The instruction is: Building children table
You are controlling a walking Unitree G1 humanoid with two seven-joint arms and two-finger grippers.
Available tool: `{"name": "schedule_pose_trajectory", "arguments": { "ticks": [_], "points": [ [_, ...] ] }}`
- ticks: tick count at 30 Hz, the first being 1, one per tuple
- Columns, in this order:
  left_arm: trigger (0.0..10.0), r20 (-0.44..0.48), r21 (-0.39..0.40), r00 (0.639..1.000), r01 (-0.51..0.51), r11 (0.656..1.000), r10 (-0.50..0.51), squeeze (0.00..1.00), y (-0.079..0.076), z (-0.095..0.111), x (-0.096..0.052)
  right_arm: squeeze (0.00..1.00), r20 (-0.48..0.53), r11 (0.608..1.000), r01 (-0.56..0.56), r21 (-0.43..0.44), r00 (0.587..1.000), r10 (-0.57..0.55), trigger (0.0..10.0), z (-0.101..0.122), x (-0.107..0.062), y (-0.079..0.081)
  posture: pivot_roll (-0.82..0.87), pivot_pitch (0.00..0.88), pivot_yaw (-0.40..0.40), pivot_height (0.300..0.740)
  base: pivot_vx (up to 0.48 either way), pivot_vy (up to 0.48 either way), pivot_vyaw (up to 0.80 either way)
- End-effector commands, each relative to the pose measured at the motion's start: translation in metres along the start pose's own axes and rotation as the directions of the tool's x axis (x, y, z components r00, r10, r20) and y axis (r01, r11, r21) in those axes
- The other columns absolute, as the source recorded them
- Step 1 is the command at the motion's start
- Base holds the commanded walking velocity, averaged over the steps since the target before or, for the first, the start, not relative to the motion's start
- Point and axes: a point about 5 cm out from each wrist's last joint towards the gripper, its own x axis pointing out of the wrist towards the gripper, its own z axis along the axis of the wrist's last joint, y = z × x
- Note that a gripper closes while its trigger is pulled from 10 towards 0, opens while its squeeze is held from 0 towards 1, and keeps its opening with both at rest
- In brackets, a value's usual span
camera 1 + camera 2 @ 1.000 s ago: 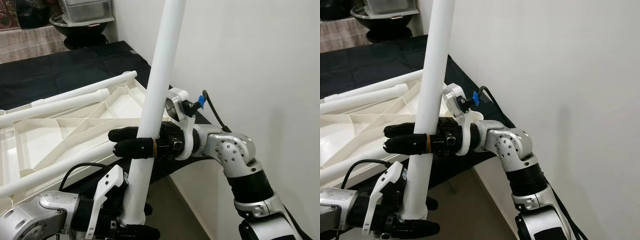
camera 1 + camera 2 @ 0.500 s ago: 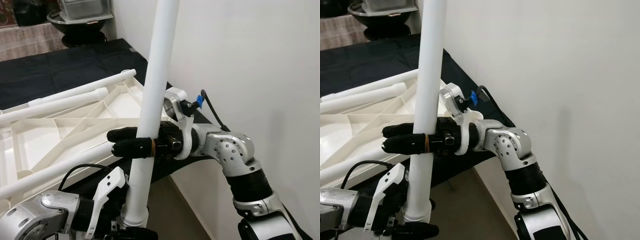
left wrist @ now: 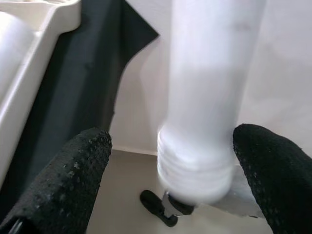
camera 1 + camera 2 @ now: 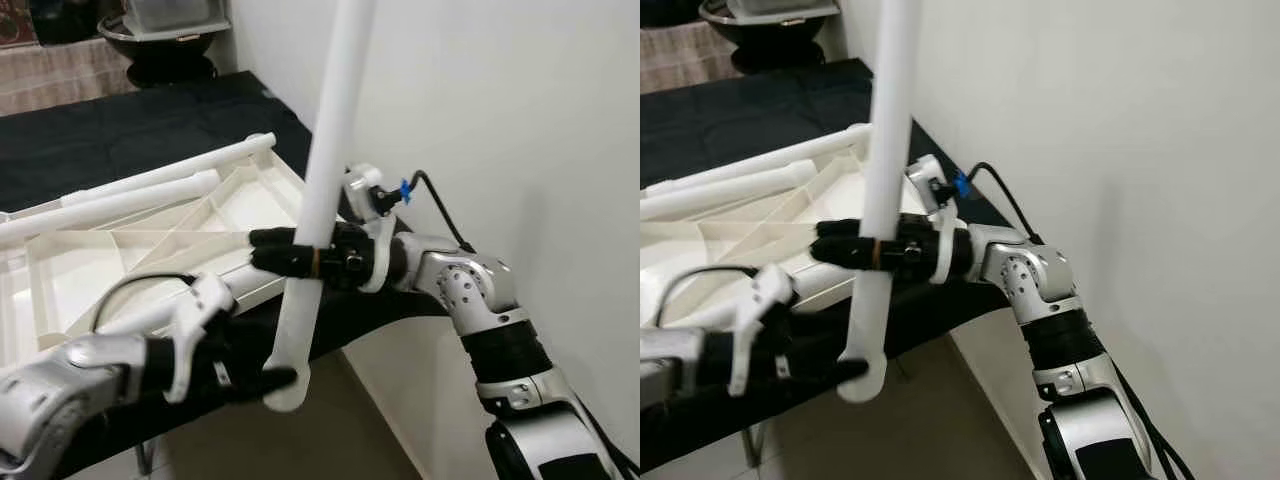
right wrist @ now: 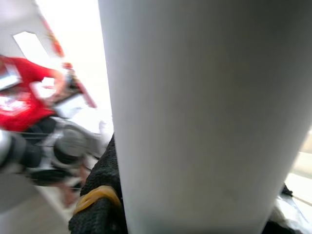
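Note:
A long white table leg stands nearly upright, leaning a little, beside the table's right edge. My right gripper is shut on it around mid-length, and the leg also shows close up in the right wrist view. My left gripper is open at the leg's threaded lower end, with black fingers spread on either side and gaps showing. The upside-down white tabletop, ribbed underneath, lies on the black cloth with two loose legs along its far side.
The black-covered table ends just behind my right arm. A white wall rises close on the right. A dark bowl with a metal tub sits at the back. Beige floor lies below the table edge.
My left gripper has let go of the leg's lower end and now stands open around it. The right gripper has moved the leg a short way.

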Motion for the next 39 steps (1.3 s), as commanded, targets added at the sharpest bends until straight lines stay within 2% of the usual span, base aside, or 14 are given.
{"name": "schedule_pose_trajectory", "arguments": {
  "ticks": [1,5,9,11,13,16,18,22,26,29,33,34,38,39],
  "points": [
    [10.0,-0.028,0.025,0.999,-0.036,0.999,0.037,0.0,0.004,-0.002,-0.005,0.0,-0.001,0.994,0.087,-0.068,0.996,-0.087,0.0,0.008,-0.006,-0.01,0.06,0.157,-0.042,0.74,0.0,0.0,0.0],
    [10.0,-0.017,0.102,0.983,-0.179,0.978,0.182,0.0,0.018,0.002,-0.008,0.0,0.032,0.931,0.326,-0.165,0.945,-0.326,0.0,0.021,-0.021,-0.033,0.06,0.16,-0.046,0.74,0.0,0.0,0.0],
    [10.0,0.073,0.138,0.933,-0.36,0.923,0.353,0.0,0.033,0.01,-0.008,0.0,0.182,0.782,0.576,-0.239,0.818,-0.546,0.0,0.051,-0.037,-0.052,0.06,0.163,-0.046,0.74,0.0,0.0,0.0],
    [10.0,0.114,0.12,0.91,-0.412,0.903,0.399,0.0,0.031,0.01,-0.003,0.0,0.269,0.674,0.691,-0.261,0.723,-0.637,0.0,0.072,-0.049,-0.057,0.06,0.164,-0.045,0.74,0.0,0.0,0.0],
    [10.0,0.133,0.09,0.902,-0.424,0.901,0.411,0.0,0.026,0.009,0.002,0.0,0.312,0.646,0.718,-0.259,0.695,-0.647,0.0,0.083,-0.053,-0.057,0.06,0.169,-0.048,0.74,0.0,0.0,0.0],
    [10.0,0.161,0.001,0.889,-0.434,0.901,0.428,0.0,0.01,0.001,0.021,0.0,0.377,0.643,0.712,-0.282,0.699,-0.608,0.0,0.108,-0.059,-0.05,0.06,0.177,-0.045,0.74,0.0,0.0,0.0],
    [10.0,0.167,-0.057,0.892,-0.416,0.907,0.42,0.0,-0.009,-0.009,0.039,0.0,0.412,0.576,0.75,-0.326,0.661,-0.628,0.0,0.125,-0.068,-0.049,0.06,0.185,-0.048,0.74,0.0,0.0,0.0],
    [10.0,0.17,-0.079,0.884,-0.429,0.9,0.436,0.0,-0.02,-0.014,0.049,0.0,0.413,0.542,0.768,-0.342,0.641,-0.647,0.0,0.129,-0.072,-0.051,0.06,0.197,-0.053,0.74,0.0,0.0,0.0],
    [10.0,0.161,-0.11,0.92,-0.344,0.933,0.358,0.0,-0.06,-0.029,0.079,0.0,0.466,0.424,0.81,-0.405,0.582,-0.667,0.0,0.136,-0.068,-0.056,0.06,0.216,-0.054,0.74,0.0,0.0,0.0],
    [10.0,0.146,-0.095,0.917,-0.361,0.928,0.372,0.0,-0.066,-0.031,0.083,0.0,0.481,0.419,0.816,-0.397,0.574,-0.662,0.0,0.138,-0.064,-0.056,0.06,0.236,-0.06,0.74,0.0,0.0,0.0],
    [10.0,0.129,-0.106,0.874,-0.458,0.883,0.469,0.0,-0.064,-0.034,0.08,0.0,0.43,0.549,0.729,-0.409,0.685,-0.589,0.0,0.127,-0.043,-0.058,0.07,0.264,-0.067,0.74,0.0,0.0,0.0],
    [10.0,0.129,-0.106,0.874,-0.458,0.883,0.469,0.0,-0.064,-0.034,0.08,0.0,0.43,0.549,0.729,-0.409,0.685,-0.589,0.0,0.127,-0.043,-0.058,0.07,0.264,-0.067,0.74,0.0,0.0,0.0],
    [10.0,0.135,-0.107,0.867,-0.469,0.877,0.48,0.0,-0.068,-0.033,0.078,0.0,0.327,0.655,0.604,-0.455,0.797,-0.508,0.0,0.116,-0.028,-0.058,0.07,0.285,-0.07,0.74,0.0,0.0,0.0],
    [10.0,0.135,-0.107,0.867,-0.469,0.877,0.48,0.0,-0.068,-0.033,0.078,0.0,0.327,0.655,0.604,-0.455,0.797,-0.508,0.0,0.116,-0.028,-0.058,0.07,0.285,-0.07,0.74,0.0,0.0,0.0]
  ]
}}
